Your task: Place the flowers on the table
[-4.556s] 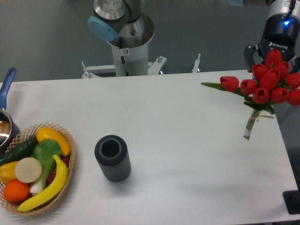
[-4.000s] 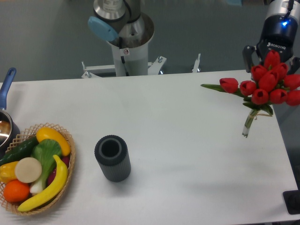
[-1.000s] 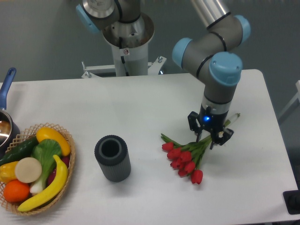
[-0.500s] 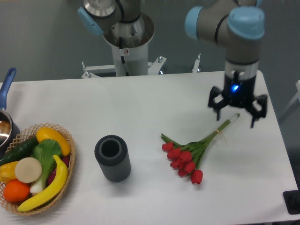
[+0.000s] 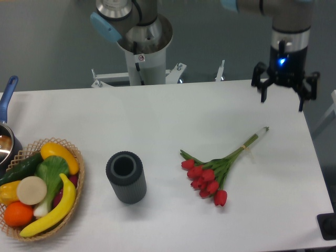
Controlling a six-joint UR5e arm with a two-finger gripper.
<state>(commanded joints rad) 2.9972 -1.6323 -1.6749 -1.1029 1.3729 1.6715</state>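
The flowers (image 5: 212,173), a bunch of red tulips with green leaves and pale stems tied with string, lie flat on the white table (image 5: 173,115), right of centre. Their heads point toward the front, the stem ends toward the back right. My gripper (image 5: 284,96) hangs high above the table's back right corner, well clear of the stems. It is open, fingers (image 5: 262,94) spread, with nothing between them.
A dark ribbed cylinder vase (image 5: 126,177) stands upright left of the flowers. A wicker basket (image 5: 39,189) of fruit and vegetables sits at the front left, with a blue-handled pot (image 5: 6,126) behind it. The robot's base (image 5: 142,47) stands behind the table.
The gripper carried the flowers from the back right down to the table, let go of them, then rose and moved back toward the right corner. The flowers now lie still.
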